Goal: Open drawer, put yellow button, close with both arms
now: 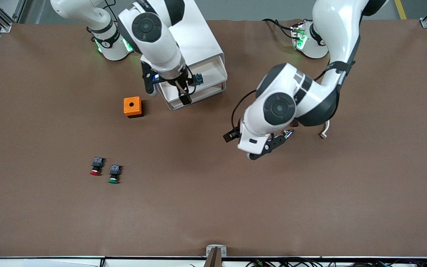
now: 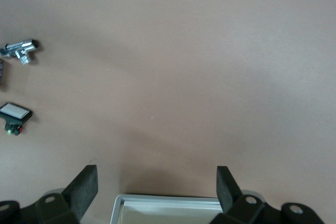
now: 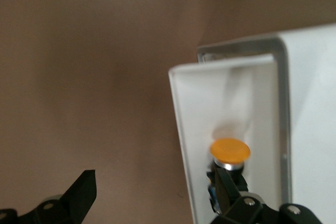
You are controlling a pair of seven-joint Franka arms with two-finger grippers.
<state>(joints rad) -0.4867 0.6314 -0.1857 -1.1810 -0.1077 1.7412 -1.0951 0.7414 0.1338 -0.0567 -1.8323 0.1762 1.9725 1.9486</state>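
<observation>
The white cabinet (image 1: 198, 33) stands between the arms' bases, and its uppermost drawer (image 1: 202, 97) is pulled out. The yellow button (image 3: 230, 150) lies inside the drawer (image 3: 220, 93), apart from my fingers. In the front view only its blue rear block (image 1: 198, 79) shows. My right gripper (image 1: 167, 91) is open and empty over the drawer's edge (image 3: 155, 192), one finger over the drawer beside the button, the other over the bare table. My left gripper (image 1: 254, 142) is open and empty over bare table (image 2: 157, 187), nearer the front camera than the cabinet.
An orange box (image 1: 132, 106) with a round hole sits beside the drawer toward the right arm's end. Red-capped (image 1: 95, 165) and green-capped (image 1: 114, 174) buttons lie nearer the camera. A small chrome part (image 2: 20, 51) and a white-topped part (image 2: 14, 114) lie near the left gripper.
</observation>
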